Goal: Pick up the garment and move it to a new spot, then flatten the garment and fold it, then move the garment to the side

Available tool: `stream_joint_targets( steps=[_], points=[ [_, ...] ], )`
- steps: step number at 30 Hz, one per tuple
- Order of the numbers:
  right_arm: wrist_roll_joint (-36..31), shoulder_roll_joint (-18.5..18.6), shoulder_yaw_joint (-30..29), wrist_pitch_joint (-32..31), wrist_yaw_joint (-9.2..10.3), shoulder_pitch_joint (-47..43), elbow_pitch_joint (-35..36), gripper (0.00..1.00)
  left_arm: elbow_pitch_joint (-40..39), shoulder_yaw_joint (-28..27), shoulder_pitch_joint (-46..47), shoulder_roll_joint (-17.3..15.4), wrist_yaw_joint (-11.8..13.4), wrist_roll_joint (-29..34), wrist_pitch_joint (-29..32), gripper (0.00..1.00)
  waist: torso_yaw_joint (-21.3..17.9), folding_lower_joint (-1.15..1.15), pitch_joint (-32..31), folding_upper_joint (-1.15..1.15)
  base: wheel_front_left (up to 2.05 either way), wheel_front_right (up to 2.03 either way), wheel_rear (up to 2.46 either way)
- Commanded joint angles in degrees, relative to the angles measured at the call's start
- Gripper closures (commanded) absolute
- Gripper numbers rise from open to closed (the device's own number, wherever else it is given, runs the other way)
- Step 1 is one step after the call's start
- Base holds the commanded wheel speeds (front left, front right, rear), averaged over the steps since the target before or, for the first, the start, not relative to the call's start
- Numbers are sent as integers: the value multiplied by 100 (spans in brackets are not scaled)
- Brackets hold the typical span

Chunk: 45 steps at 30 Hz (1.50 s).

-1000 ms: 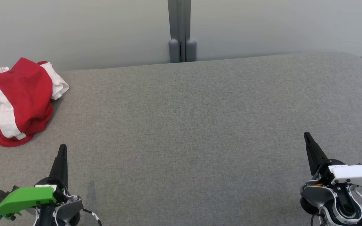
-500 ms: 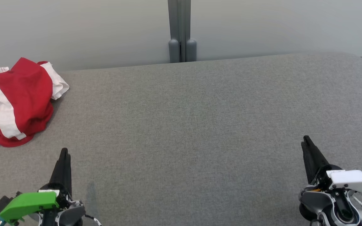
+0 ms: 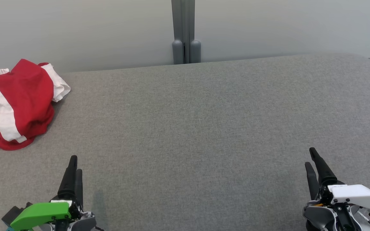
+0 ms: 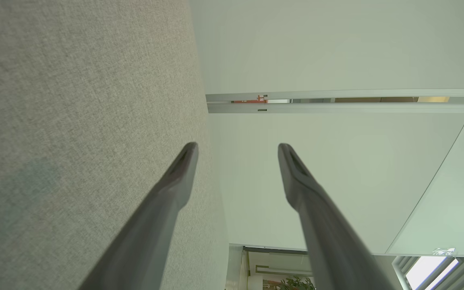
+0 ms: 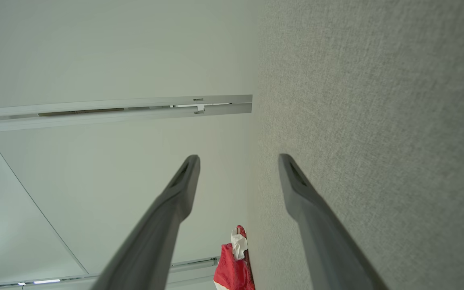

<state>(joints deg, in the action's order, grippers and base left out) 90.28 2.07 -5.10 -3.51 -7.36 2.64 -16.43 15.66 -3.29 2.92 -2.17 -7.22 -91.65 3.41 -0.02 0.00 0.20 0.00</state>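
The garment (image 3: 18, 102), red with broad white stripes, lies crumpled at the far left of the grey fabric surface (image 3: 188, 128), by its back edge. It also appears small and distant in the right wrist view (image 5: 232, 270). My left gripper (image 3: 75, 163) is low at the near left, well short of the garment, its two fingers apart with nothing between them (image 4: 236, 147). My right gripper (image 3: 310, 157) is at the near right, far from the garment, open and empty too (image 5: 238, 158).
A pale wall runs behind the surface, with a grey vertical post (image 3: 185, 32) at its middle. The surface curves off at the far right corner (image 3: 368, 64). A broad stretch of bare grey fabric lies between the two grippers.
Both grippers have drawn back toward the near edge, and their fingers have parted from shut to open. The garment has not moved.
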Motion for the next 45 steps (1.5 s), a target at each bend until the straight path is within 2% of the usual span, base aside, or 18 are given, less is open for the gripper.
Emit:
stream_joint_targets(
  steps=[1,10,25,33,45],
  points=[
    [-131,30,11,77,-11,50,130,0,-127,43,13,-26,-2,120,-68,0,0,0,1,0,0,0,0],
    [-804,38,-28,299,-12,-2,314,0,-309,106,19,-34,114,683,-288,0,3,0,7,0,0,0,0],
    [-2488,52,76,636,-14,-100,735,0,-728,460,-2,-46,508,2210,-625,0,10,0,33,0,0,0,0],
    [-3846,56,193,793,-15,-143,1026,0,-784,658,16,-52,586,3168,-781,0,18,0,52,0,0,0,0],
    [-5037,64,331,1005,-16,-220,1079,0,-785,860,-40,-59,679,4405,-993,0,32,0,62,0,0,0,0]
  ],
)
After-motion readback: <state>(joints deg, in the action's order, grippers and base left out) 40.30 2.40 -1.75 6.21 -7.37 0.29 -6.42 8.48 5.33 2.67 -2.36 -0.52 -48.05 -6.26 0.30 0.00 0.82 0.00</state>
